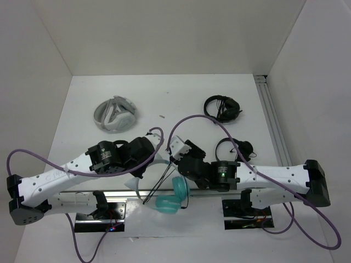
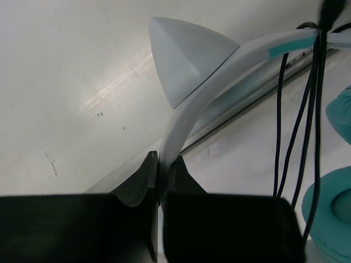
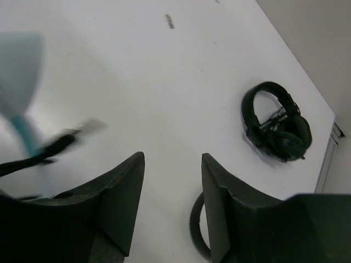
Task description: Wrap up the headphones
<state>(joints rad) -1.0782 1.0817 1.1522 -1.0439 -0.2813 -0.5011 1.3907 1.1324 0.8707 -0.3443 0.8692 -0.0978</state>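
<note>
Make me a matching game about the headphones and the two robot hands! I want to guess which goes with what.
Column one:
1. teal headphones
2. grey-white headphones
3. left gripper
4. right gripper

Column two:
A. open, holding nothing
B. lying far left on the table
C. shut on the thin headband
D. in the middle at the near edge, black cable hanging

Pairs: 1-D, 2-B, 3-C, 4-A

Right gripper, jaws apart; black headphones beyond
</note>
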